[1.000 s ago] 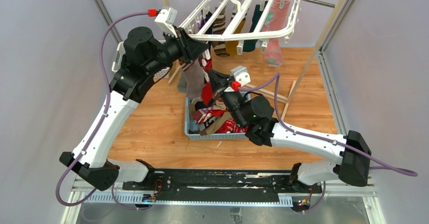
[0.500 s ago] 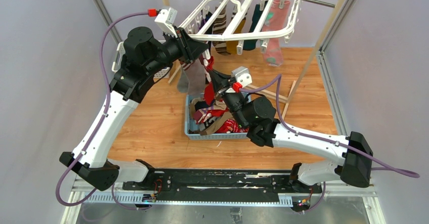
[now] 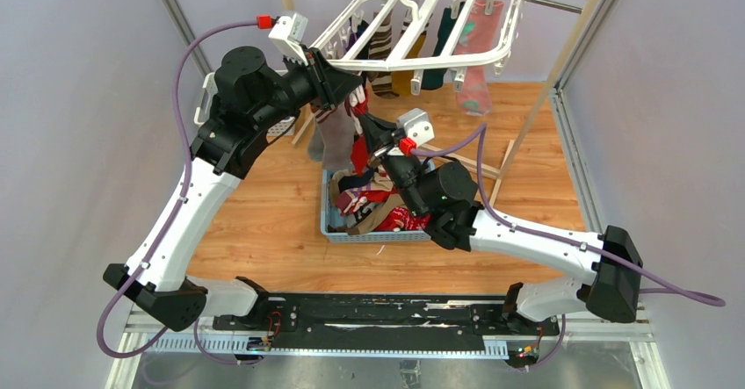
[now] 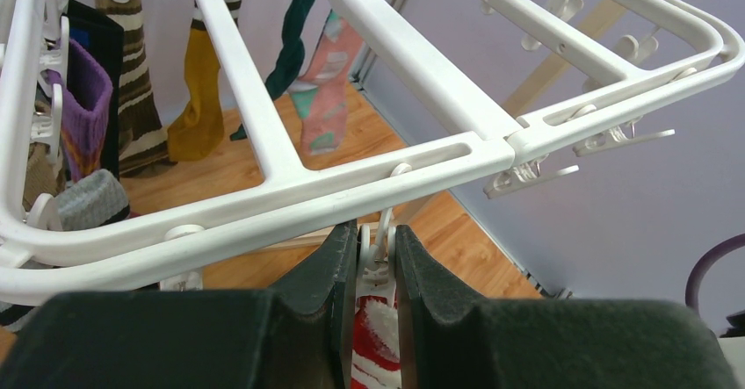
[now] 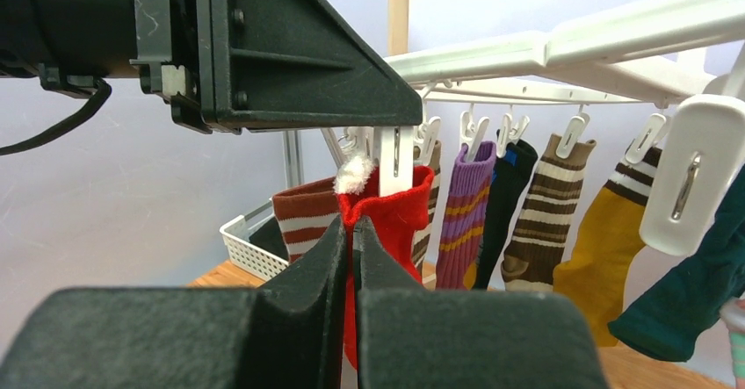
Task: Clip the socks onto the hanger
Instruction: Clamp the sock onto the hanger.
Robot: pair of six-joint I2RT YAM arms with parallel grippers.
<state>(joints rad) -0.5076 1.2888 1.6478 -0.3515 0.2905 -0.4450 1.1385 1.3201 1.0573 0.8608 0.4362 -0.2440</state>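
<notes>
The white hanger hangs from the rack's rail at the back. My left gripper is shut on one of its small white clips, just under the near bar. A red and white sock shows between the fingers below that clip. My right gripper is shut on the cuff of a red sock, holding it up against the clip. In the top view the right gripper sits just below the left gripper. Several socks hang from other clips, among them purple striped and brown striped.
A blue basket with several loose socks stands on the wooden floor under the right arm. A white lattice basket sits at the back left. The wooden rack's post slants down at the right. A free clip hangs close to the right wrist camera.
My right gripper has edged up towards the pinched clip, bringing the red sock with it. The left arm has not moved.
</notes>
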